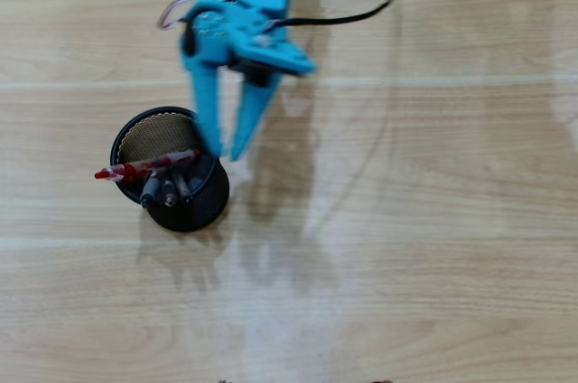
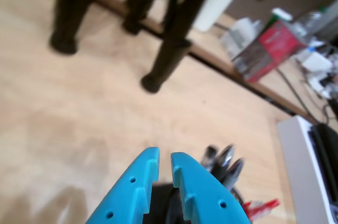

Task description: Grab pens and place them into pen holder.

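Wood-grain table (image 1: 433,247): we saw a pale, glossy surface carrying faint reflections of the arm in the overhead view.
Pen holder (image 1: 203,207): we found the round black mesh cup standing upright on the table, left of centre in the overhead view, its mesh inner wall showing at the upper left.
Red and white pen (image 1: 144,166): we saw it lying tilted across the cup's mouth, its red end jutting past the left rim; in the wrist view a red tip (image 2: 261,206) showed at the lower right.
Dark pens (image 1: 167,190): we counted at least two dark-ended pens leaning together inside the cup toward its lower left side; in the wrist view their dark ends (image 2: 226,163) rose just right of the fingers. We could not make out a fourth pen for certain.
Gripper (image 1: 226,150): we saw the turquoise fingers pointing nearly level toward the cup's right rim, spread a little with a narrow gap and nothing between them; the wrist view (image 2: 163,156) showed the same small gap at the tips.
Arm: it was blurred in the overhead view, with a black cable (image 1: 379,5) trailing to the upper right.
Background: we noted dark, blurred legs standing on the table and clutter beyond it in the wrist view.
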### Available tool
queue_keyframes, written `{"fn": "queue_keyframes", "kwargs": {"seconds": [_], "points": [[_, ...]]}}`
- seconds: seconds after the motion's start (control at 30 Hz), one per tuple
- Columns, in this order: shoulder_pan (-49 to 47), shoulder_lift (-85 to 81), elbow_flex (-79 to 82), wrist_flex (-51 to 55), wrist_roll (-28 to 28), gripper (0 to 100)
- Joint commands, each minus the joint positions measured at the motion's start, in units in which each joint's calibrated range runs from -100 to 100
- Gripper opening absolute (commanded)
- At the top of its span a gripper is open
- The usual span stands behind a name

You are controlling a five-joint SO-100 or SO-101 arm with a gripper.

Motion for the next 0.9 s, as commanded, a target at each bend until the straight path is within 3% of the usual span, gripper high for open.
{"fn": "queue_keyframes", "kwargs": {"seconds": [0.0, 0.17, 0.33, 0.53, 0.73, 0.87], "points": [[-4.0, -23.4, 19.5, 16.4, 5.4, 4], [-6.3, -54.1, 54.1, 22.7, 7.1, 11], [-10.3, -77.3, 74.6, 41.5, 7.1, 13], [-11.4, -88.5, 71.8, 70.3, 6.6, 13], [-12.8, -87.2, 71.3, 68.0, 7.1, 13], [-19.2, -87.2, 71.5, 68.2, 6.6, 13]]}}
